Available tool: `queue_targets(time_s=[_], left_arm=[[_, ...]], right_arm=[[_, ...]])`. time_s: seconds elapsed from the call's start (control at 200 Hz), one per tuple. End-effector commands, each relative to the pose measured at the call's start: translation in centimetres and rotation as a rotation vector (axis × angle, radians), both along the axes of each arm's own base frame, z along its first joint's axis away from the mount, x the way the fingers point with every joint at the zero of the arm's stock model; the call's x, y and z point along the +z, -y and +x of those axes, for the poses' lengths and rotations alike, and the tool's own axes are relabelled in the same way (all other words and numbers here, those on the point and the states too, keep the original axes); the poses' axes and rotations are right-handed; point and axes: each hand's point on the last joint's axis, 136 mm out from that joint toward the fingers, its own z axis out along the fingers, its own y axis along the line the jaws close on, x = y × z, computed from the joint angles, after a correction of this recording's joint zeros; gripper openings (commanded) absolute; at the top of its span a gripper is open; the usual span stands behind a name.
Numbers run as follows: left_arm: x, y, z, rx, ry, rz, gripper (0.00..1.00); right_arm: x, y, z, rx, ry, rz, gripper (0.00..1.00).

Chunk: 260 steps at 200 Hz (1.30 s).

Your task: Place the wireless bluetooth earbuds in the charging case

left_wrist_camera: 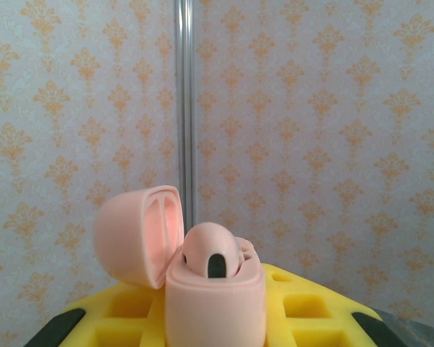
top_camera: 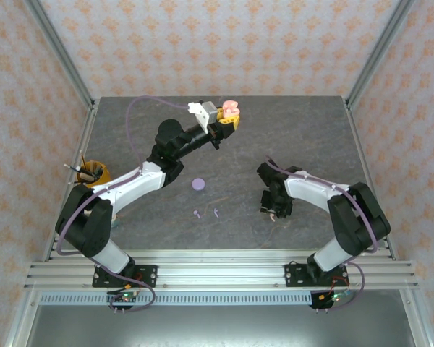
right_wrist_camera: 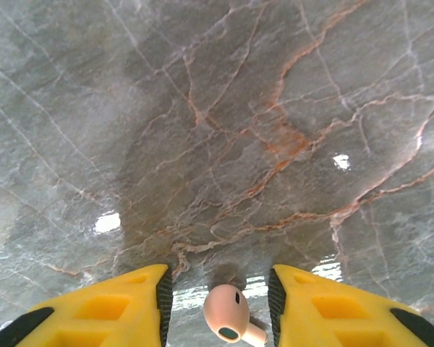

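My left gripper (top_camera: 226, 121) is raised at the back of the table, shut on the open pink charging case (left_wrist_camera: 215, 300). The case's lid (left_wrist_camera: 140, 235) is flipped back to the left, and one pink earbud (left_wrist_camera: 211, 253) sits in the case. A second pink earbud (right_wrist_camera: 228, 313) lies on the marble table between the yellow fingers (right_wrist_camera: 123, 307) of my right gripper (right_wrist_camera: 218, 289). That gripper is open and points down, with a gap on each side of the earbud. Two pale purple earbuds (top_camera: 196, 214) (top_camera: 215, 212) lie on the table toward the front middle.
A round purple case (top_camera: 198, 183) lies on the table left of centre. An orange holder with pens (top_camera: 92, 171) stands at the left edge beside my left arm. Metal frame posts and patterned walls enclose the table (top_camera: 311, 137).
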Motion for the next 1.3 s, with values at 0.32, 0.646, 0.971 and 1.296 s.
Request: queue_targets(time_s=[0.32, 0.646, 0.971, 1.296], left_arm=[[1.4, -0.3, -0.1, 0.015, 0.041, -0.012, 0.0], [1.5, -0.2, 0.0, 0.013, 0.037, -0.013, 0.0], [1.6, -0.1, 0.1, 0.012, 0.033, -0.013, 0.0], [1.4, -0.1, 0.2, 0.014, 0.03, -0.007, 0.0]], right_arm=[[-0.1, 0.4, -0.6, 0.013, -0.004, -0.017, 0.31], [0.2, 0.7, -1.5, 0.013, -0.008, -0.006, 0.31], [-0.2, 0.6, -1.0, 0.019, -0.003, -0.013, 0.3], [-0.6, 0.1, 0.1, 0.037, -0.003, -0.02, 0.26]])
